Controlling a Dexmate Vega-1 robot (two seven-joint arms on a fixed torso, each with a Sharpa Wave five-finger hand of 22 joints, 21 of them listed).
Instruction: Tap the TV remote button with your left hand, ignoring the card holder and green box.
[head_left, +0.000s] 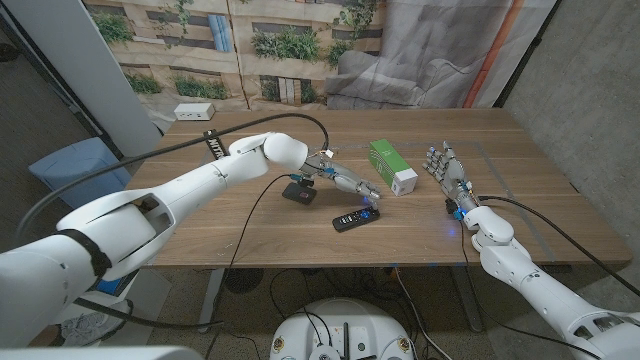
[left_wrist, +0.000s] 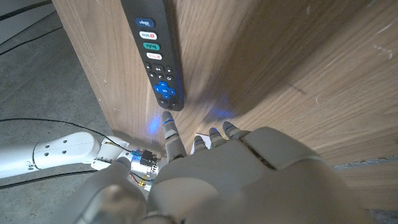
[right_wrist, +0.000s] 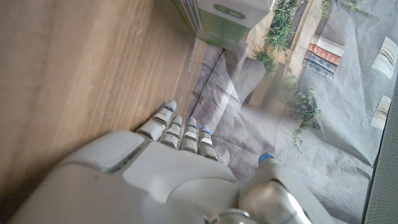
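Over the remote (head_left: 357, 219) at mid-table (head_left: 250, 230), left hand (head_left: 345, 182) hovers empty, fingers (left_wrist: 170, 127) extended just short of the button end, tap apparently not landed; right hand (head_left: 447, 170) idles open, fingers up.

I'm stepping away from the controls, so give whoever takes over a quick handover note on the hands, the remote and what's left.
Left hand: holds nothing, fingers reaching out just short of the TV remote, one fingertip close to its end; contact can't be confirmed.
Right hand: open, upright, idle, right of the green box.
Card holder: under the left wrist, untouched.
Done: the left hand is at the remote.
Left: tap a button, then withdraw.
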